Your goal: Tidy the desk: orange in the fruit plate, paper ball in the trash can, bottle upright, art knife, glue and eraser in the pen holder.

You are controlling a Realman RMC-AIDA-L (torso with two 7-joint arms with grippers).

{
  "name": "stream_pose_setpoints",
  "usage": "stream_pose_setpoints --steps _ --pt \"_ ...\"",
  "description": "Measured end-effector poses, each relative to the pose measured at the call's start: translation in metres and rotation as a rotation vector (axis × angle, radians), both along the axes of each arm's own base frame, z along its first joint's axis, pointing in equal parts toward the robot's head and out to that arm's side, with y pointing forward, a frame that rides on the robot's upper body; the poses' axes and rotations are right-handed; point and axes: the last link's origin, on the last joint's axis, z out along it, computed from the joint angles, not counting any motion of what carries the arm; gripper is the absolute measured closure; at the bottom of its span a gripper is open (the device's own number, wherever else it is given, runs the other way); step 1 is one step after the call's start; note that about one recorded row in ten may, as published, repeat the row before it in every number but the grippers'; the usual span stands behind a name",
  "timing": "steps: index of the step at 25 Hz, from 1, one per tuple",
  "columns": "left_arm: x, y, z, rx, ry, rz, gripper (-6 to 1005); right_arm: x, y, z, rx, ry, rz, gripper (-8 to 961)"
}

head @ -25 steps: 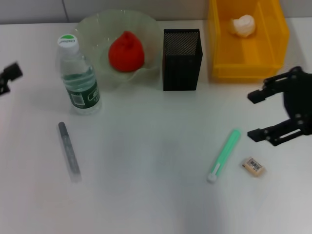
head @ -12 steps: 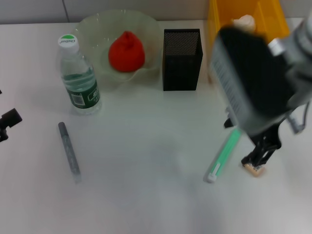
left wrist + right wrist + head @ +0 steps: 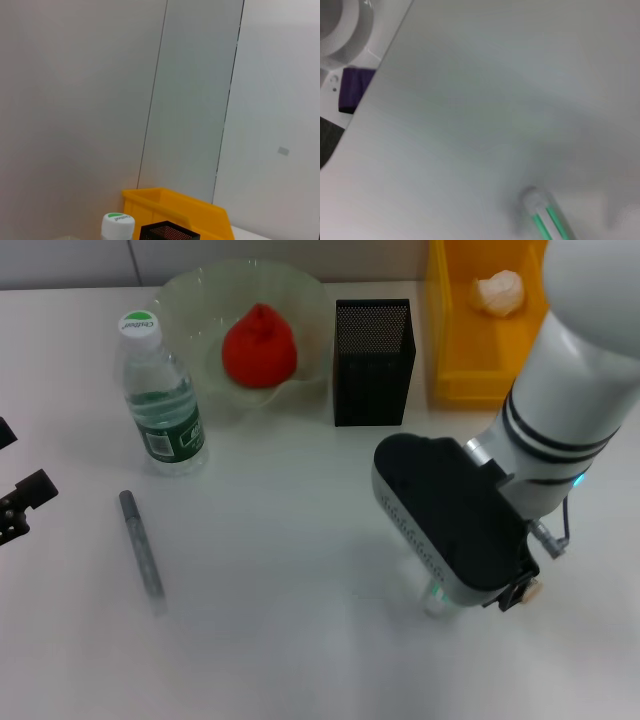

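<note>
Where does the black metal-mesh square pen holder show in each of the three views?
Head view: black metal-mesh square pen holder stands at top centre, between the pale-green fruit plate and the yellow trash can.
Left wrist view: only its rim, bottom edge.
Right wrist view: not in it.
Shared landmark: the trash can.

One orange [image 3: 259, 345] was counted, lying in one fruit plate [image 3: 190, 300]. One bottle [image 3: 160, 400] was recorded upright on the desk [image 3: 290, 530]. One pen holder [image 3: 372, 362] and one trash can [image 3: 470, 350] were noted, with one paper ball [image 3: 499, 292] inside the latter. One grey pen-like stick [image 3: 141, 546] was counted. One green-and-white stick [image 3: 547, 217] was found, mostly hidden in the head view. One eraser [image 3: 532, 590] was only partly seen. Two arms were registered.
</note>
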Motion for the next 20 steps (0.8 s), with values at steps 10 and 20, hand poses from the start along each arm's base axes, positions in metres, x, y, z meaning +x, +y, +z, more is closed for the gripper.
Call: stream_pose_setpoints --steps 10,20 --pt "-0.001 -0.001 0.000 0.005 0.000 0.007 185 0.007 0.000 -0.010 0.006 0.023 -0.005 226" --pt "-0.004 -0.001 -0.001 0.008 -0.008 0.018 185 0.010 0.001 -0.015 -0.005 0.023 -0.031 229"
